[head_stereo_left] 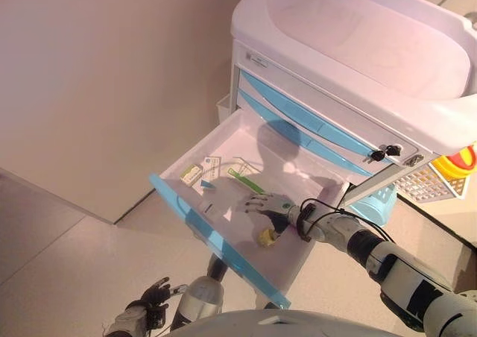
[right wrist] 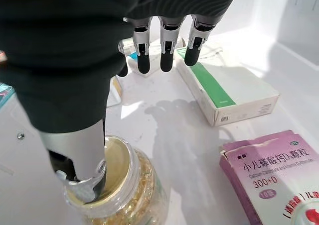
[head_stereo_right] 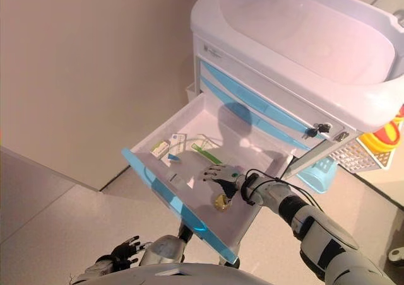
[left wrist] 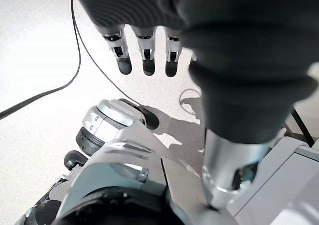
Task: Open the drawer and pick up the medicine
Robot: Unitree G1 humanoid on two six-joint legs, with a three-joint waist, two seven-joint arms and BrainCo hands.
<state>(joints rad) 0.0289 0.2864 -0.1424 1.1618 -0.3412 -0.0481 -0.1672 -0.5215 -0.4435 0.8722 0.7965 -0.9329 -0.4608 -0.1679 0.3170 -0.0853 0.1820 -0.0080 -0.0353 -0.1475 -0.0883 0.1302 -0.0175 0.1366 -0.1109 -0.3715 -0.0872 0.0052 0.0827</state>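
The cart's lowest drawer stands pulled out, with a blue front. In it lie a small jar of yellow medicine, a white and green box and a pink box. My right hand is inside the drawer, open, fingers straight over the drawer floor. In the right wrist view its thumb rests on the jar's lid, the fingertips reach toward the green box. My left hand hangs low at the lower left, open and empty.
The white cart has more blue drawers above, shut, with keys in a lock. Two small packets lie at the drawer's far left corner. A basket with a yellow thing stands right of the cart. A wall rises on the left.
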